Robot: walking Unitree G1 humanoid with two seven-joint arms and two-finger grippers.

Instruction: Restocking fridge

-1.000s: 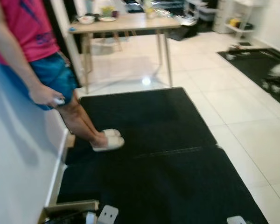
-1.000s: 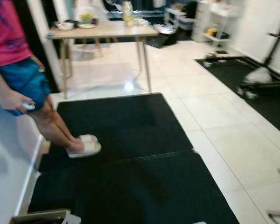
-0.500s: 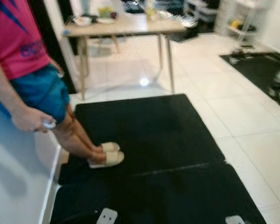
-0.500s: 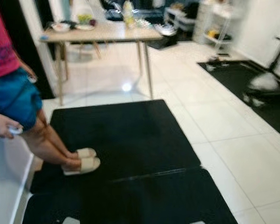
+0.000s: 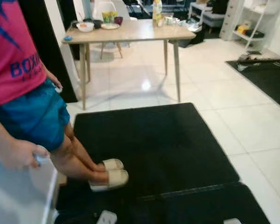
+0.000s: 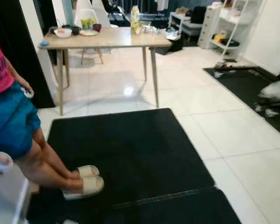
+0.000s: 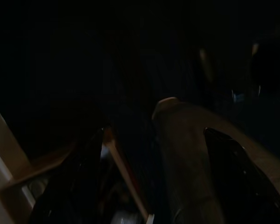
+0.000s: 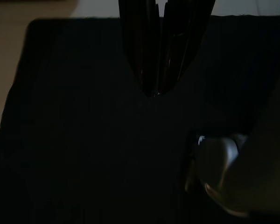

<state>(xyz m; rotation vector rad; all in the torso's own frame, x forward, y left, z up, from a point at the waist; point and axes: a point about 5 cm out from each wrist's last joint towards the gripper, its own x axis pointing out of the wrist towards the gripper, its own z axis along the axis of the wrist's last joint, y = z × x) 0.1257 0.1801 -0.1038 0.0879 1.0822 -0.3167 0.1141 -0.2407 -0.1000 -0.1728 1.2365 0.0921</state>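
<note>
From the head views, a person in a pink shirt and blue shorts stands at the left on a black mat, with a wooden table behind. No fridge can be made out. The dark left wrist view shows the left gripper with fingers spread apart. In the right wrist view, the right gripper hangs over the mat, fingers pressed together on nothing.

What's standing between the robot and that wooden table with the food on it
A black floor mat and bare tile lie before the wooden table. A person stands at the left on the mat's edge, beside the path, not across it.
</note>
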